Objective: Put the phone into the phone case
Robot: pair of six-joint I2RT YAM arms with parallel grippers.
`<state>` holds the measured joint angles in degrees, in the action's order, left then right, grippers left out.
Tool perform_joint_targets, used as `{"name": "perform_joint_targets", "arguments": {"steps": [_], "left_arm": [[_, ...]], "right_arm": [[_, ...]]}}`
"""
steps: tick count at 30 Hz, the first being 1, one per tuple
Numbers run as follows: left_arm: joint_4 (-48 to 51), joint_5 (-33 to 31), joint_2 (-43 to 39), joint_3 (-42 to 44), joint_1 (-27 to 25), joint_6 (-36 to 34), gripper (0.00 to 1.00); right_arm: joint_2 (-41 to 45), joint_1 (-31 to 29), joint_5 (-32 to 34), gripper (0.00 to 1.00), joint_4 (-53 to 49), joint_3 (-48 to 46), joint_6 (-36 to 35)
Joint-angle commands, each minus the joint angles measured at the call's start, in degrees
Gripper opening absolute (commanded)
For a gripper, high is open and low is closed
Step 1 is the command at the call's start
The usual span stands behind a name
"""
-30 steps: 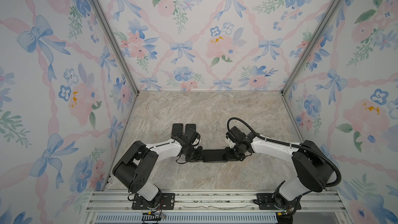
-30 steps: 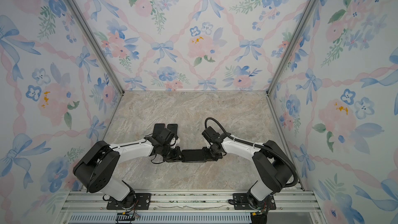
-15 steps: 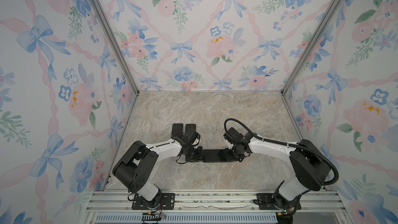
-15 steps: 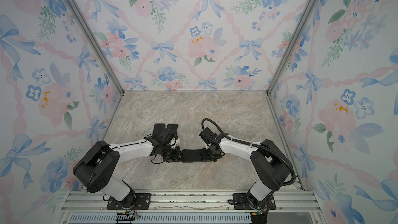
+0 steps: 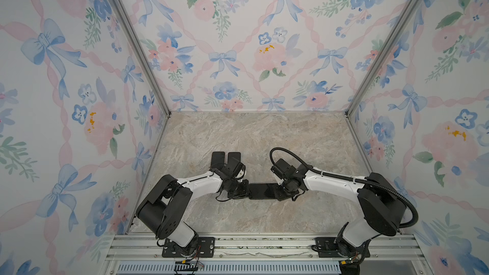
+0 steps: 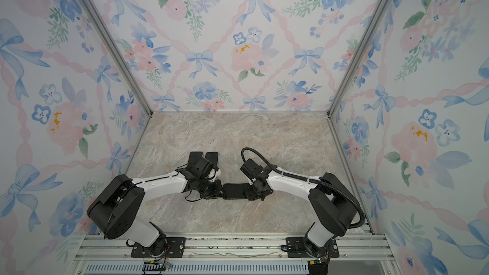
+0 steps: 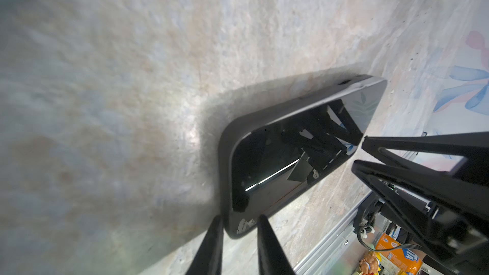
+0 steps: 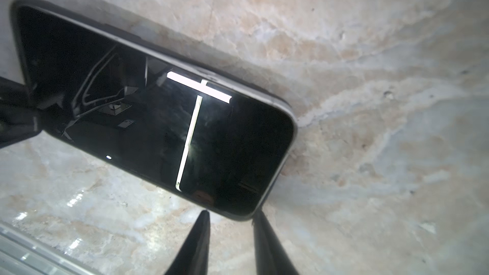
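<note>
The black phone (image 5: 262, 191) lies flat on the marble table between my two grippers, glossy screen up (image 8: 158, 115). A matte black phone case (image 7: 225, 154) wraps its rim at the left end. My left gripper (image 7: 239, 223) is part open around that corner of the case, one finger on each side. In both top views it sits at the phone's left end (image 6: 222, 193). My right gripper (image 8: 231, 215) is at the other end (image 5: 276, 193), open, its fingertips straddling the phone's corner. One fingertip (image 8: 205, 215) stands just clear of the edge.
Two flat black rectangular things (image 5: 225, 157) lie side by side on the table just behind my left wrist. An aluminium rail (image 5: 264, 242) runs along the front edge. Flowered walls close in the left, back and right.
The right gripper's jaws have parted at the phone's right end, and its wrist has shifted slightly left. The left gripper and the phone have stayed put.
</note>
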<state>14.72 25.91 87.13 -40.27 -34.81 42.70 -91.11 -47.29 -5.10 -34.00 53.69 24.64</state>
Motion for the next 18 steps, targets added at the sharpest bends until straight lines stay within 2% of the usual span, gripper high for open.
{"name": "perform_joint_targets", "arguments": {"steps": [1, 6, 11, 18], "left_arm": [[1.60, -3.52, -3.86, 1.00, 0.96, 1.03, 0.25], [1.89, -3.52, -7.01, 1.78, -0.61, 3.46, 0.27], [1.19, -3.59, -8.21, 2.66, -4.54, 6.88, 0.29], [-4.17, -2.06, -7.99, 6.25, -7.72, 11.25, 0.32]], "right_arm": [[3.63, 0.65, 0.19, 0.39, -1.61, 2.61, -5.43], [3.58, 1.56, -1.08, 0.53, 1.02, 3.09, -12.60], [0.58, 1.82, 2.66, 0.67, 0.41, 5.62, -19.42], [-6.22, 3.88, -2.30, 0.70, 4.68, 8.13, -20.96]]}}
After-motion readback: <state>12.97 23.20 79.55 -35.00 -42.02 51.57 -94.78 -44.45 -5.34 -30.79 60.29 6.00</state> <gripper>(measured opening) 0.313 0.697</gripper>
